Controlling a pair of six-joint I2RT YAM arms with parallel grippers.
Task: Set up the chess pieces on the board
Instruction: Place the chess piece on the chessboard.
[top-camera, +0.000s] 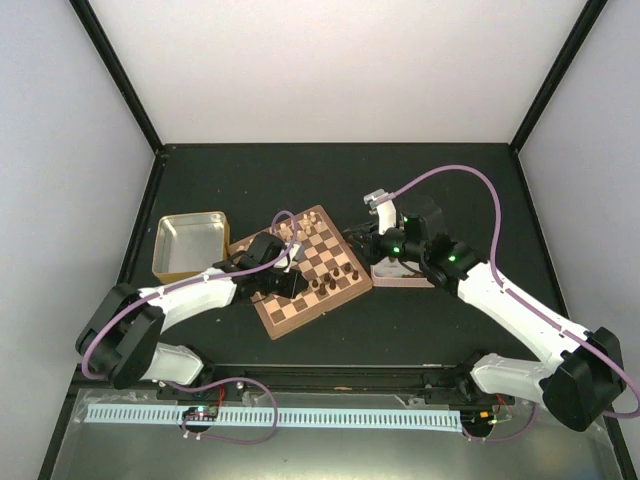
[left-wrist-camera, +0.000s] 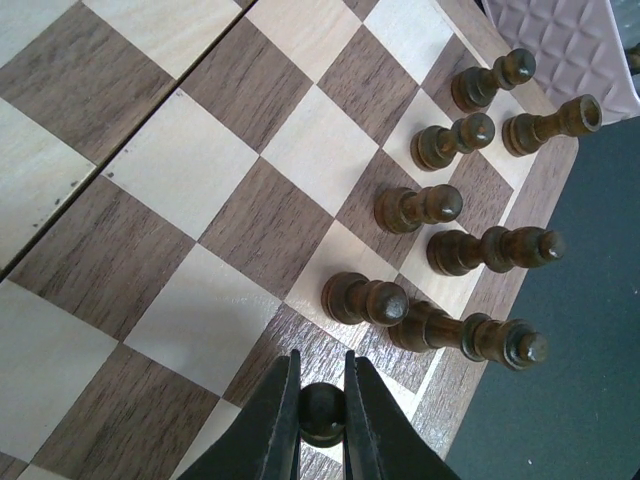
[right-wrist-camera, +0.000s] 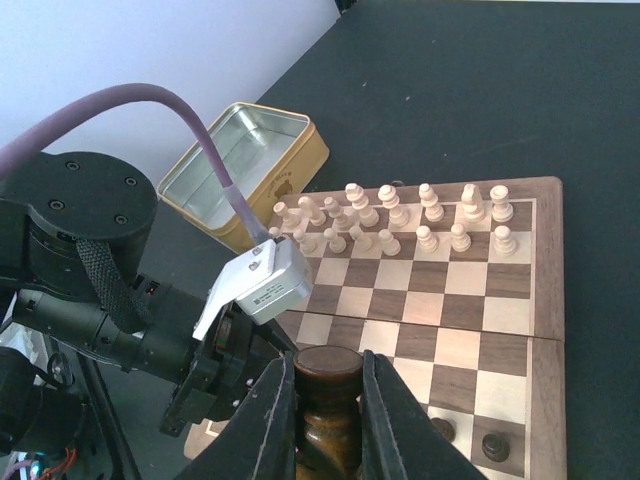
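A: From above first. Containers?

B: Gold-sided tin (top-camera: 190, 262) left of the board (top-camera: 303, 308), open, bare shiny floor showing. Pinkish tin (top-camera: 405, 281) just right of the board, contents hidden under the right tool (top-camera: 380, 250).

A: Lie of the board?

B: Mid-way across the black surface (top-camera: 450, 330), turned askew, one corner pointing far. Cream pieces (top-camera: 290, 232) along the far-left edge, dark pieces (top-camera: 335, 275) toward the near-right edge. Left tool (top-camera: 295, 278) low over the board, covering squares there.

A: Left wrist view next.

B: Left tool clenched on a round-headed dark piece (left-wrist-camera: 322, 412), only its head showing, just inside the board's rim. Ahead, several dark pieces upright in two rows along that edge. Corner of the pinkish tin (left-wrist-camera: 560, 45) beyond them.

A: And from the right wrist?

B: Right tool clamped on a flat-topped dark piece (right-wrist-camera: 328, 400), long axis running along the fingers, top toward the camera. Cream pieces (right-wrist-camera: 400, 215) upright in two rows at the far edge, two dark pieces (right-wrist-camera: 493, 445) near. Gold-sided tin (right-wrist-camera: 295, 165) off the far-left corner, showing nothing but metal inside. Left arm (right-wrist-camera: 90, 250) bulking at the left, hiding the board's near-left part.
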